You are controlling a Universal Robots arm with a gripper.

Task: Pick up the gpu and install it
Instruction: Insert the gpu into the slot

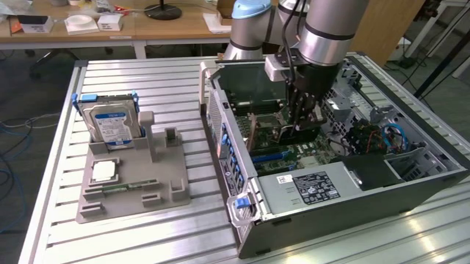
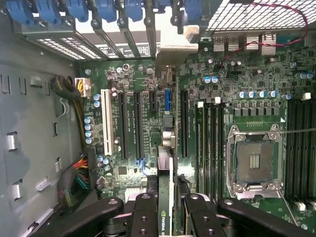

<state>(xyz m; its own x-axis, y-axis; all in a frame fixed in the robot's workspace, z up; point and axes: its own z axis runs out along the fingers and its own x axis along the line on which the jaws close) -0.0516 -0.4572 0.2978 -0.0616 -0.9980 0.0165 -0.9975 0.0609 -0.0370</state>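
My gripper [image 2: 165, 203] is down inside the open computer case [image 1: 242, 220], over the green motherboard [image 2: 247, 74]. It is opening around the gpu [image 2: 165, 192], which I see edge-on between the two black fingers [image 2: 144, 215]: a thin green board with a logo near the pads. The card runs away from the wrist toward the rear slot openings, where its pale metal end bracket [image 2: 173, 47] lies. It stands over the long expansion slots [image 2: 185, 123]; I cannot tell if it touches one. In the exterior view the gripper [image 1: 302, 122] stands upright in the middle of the case.
On the exterior view's left, a grey fixture [image 1: 132, 190] holds a silver hard drive with a blue-white label [image 1: 111, 127], a square chip [image 1: 104, 171] and a small memory stick [image 1: 121, 187]. Inside the case are the CPU socket [image 2: 254, 160], cable bundles [image 2: 74, 185] and the power supply [image 1: 316, 190].
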